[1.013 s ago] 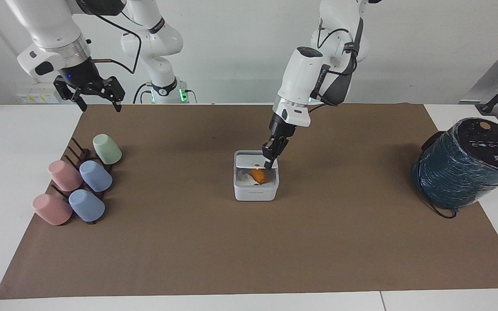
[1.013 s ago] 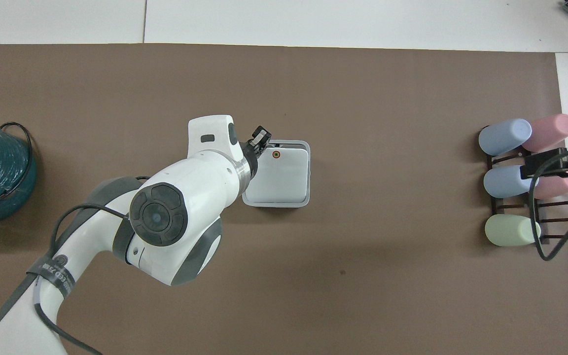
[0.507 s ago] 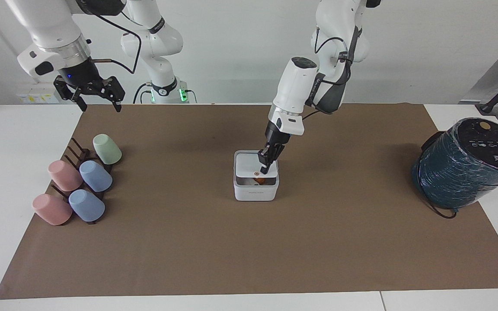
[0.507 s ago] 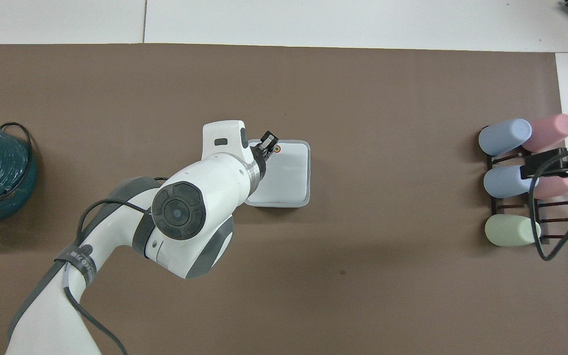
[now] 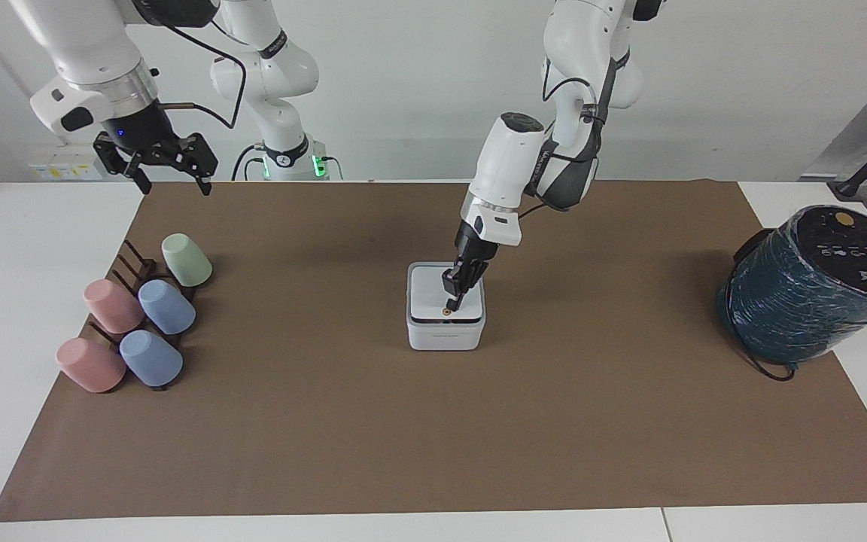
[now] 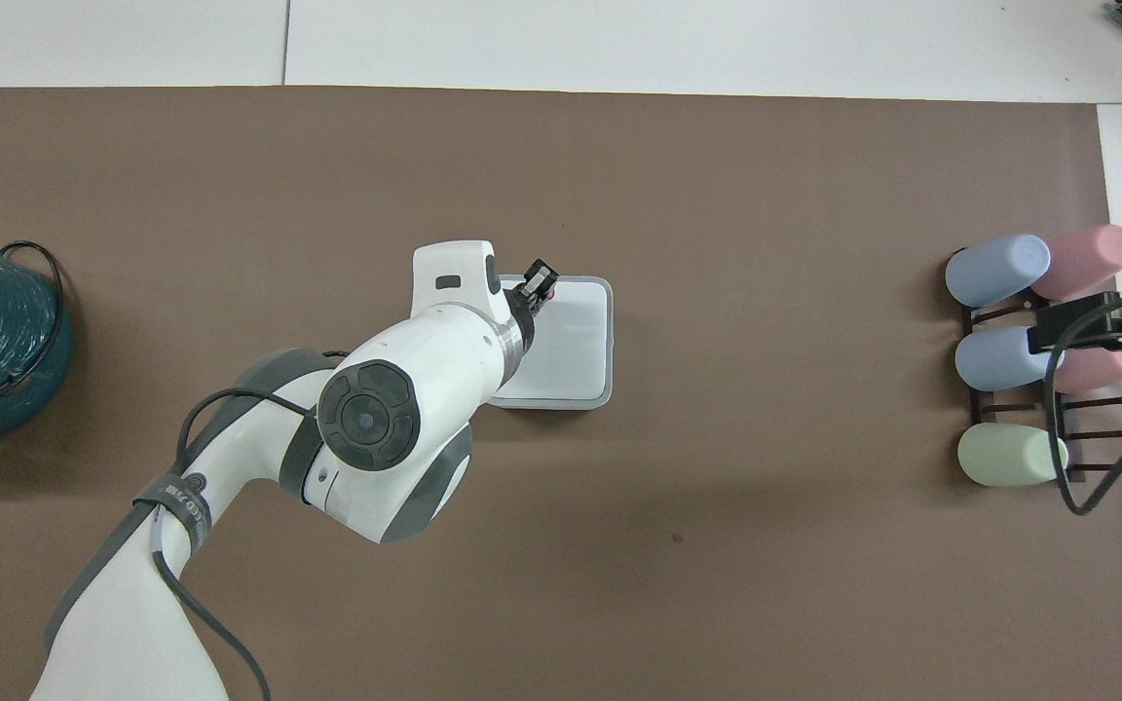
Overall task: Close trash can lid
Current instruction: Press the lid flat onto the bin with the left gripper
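The small white trash can point(image 5: 445, 335) stands in the middle of the brown mat; it also shows in the overhead view point(image 6: 604, 341). Its white lid point(image 5: 430, 297) lies flat on top and hides the inside; in the overhead view the lid point(image 6: 571, 336) fills the rim. My left gripper point(image 5: 452, 301) is shut, and its tips press on the lid at the orange dot, near the edge farthest from the robots; it also shows in the overhead view point(image 6: 542, 284). My right gripper point(image 5: 166, 167) is open and waits in the air above the cup rack.
A dark rack point(image 5: 132, 275) holds several pink, blue and green cups point(image 5: 166, 307) at the right arm's end of the table. A large dark teal wrapped cylinder point(image 5: 810, 282) stands at the left arm's end. The brown mat point(image 5: 433, 421) covers the table.
The left gripper pushed the lid down from half open to flat; the orange thing inside the can is now hidden. The right arm has not moved.
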{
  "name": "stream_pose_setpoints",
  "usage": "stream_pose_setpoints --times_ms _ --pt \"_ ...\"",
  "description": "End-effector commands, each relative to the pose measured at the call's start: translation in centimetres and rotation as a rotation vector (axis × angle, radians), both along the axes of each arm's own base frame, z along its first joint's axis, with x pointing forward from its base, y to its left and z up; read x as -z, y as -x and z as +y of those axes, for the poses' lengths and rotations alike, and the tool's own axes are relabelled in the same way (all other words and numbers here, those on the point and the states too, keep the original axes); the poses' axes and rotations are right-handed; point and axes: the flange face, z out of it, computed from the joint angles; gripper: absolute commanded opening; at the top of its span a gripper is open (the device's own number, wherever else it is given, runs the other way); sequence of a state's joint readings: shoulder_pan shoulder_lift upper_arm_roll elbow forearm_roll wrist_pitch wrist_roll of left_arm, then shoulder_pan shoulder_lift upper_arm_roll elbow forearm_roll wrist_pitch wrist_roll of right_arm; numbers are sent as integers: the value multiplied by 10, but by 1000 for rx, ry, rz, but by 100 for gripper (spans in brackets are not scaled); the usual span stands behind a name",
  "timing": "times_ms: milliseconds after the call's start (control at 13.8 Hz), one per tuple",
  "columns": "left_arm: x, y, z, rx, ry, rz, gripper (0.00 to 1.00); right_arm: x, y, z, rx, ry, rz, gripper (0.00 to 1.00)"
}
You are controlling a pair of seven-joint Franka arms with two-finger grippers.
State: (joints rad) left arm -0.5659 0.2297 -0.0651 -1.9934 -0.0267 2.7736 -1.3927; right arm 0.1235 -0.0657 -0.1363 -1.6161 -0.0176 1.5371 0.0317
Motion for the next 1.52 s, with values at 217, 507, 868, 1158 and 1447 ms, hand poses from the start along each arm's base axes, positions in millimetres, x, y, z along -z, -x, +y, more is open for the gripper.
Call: stream_pose_setpoints --times_ms 217,507,868,1158,1447 --pt "17 -6 -8 -9 19 -3 0 -1 8 1 7 -18 3 100" --pt "21 -7 -8 -9 15 2 0 -1 8 1 7 -18 3 100" --pt "33 -5 -13 -1 14 3 0 -1 8 1 7 -18 3 100" --pt "28 -10 -15 -1 16 1 0 -1 8 1 7 -18 3 100" --pt "-1 -22 -15 7 -27 48 0 -1 8 1 7 -18 3 100"
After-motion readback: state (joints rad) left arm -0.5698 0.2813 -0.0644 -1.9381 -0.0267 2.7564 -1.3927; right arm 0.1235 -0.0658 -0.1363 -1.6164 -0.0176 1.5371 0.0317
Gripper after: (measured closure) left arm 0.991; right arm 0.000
